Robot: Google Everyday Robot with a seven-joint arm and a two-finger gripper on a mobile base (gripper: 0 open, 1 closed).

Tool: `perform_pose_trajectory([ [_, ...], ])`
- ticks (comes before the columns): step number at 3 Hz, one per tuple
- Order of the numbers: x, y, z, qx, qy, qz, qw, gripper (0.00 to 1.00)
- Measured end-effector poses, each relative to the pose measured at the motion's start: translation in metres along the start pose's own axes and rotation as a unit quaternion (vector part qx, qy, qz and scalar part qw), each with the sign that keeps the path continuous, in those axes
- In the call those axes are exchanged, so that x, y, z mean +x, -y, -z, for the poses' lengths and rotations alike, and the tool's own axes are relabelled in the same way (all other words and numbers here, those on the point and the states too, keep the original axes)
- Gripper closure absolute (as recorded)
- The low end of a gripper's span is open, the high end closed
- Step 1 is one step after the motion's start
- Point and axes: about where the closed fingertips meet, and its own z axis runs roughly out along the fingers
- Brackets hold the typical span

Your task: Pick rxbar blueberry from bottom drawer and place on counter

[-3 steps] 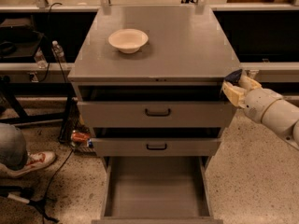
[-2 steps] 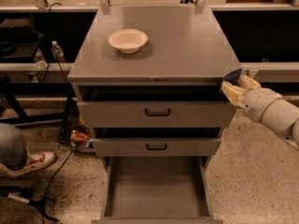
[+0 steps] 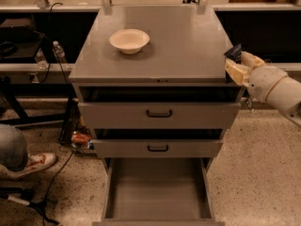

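Note:
My gripper is at the right edge of the counter, just above its front right corner. It is shut on the rxbar blueberry, a small dark navy bar whose end sticks up between the pale fingers. The bottom drawer is pulled out toward me at the foot of the cabinet, and its grey floor shows nothing inside.
A cream bowl sits on the counter's left half. The two upper drawers with black handles stand slightly ajar. A person's leg and shoe and cables lie on the floor at left. Dark shelving flanks the cabinet on both sides.
My gripper has risen with the bar, from beside the counter's front edge to just above its right edge. Nothing else moved.

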Motion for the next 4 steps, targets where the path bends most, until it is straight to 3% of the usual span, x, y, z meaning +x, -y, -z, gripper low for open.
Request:
perform_pose_trajectory([
  [1,-0.041,0.01,-0.021,-0.041,0.039,0.013,0.9983,1.0],
  [2,-0.07,-0.001,-0.047,-0.099,0.06,0.033,0.9928,1.0],
  [3,-0.078,-0.009,-0.059,-0.124,0.059,0.046,0.9895,1.0],
  [4,-0.074,-0.019,-0.085,-0.158,0.021,0.091,0.9831,1.0],
])
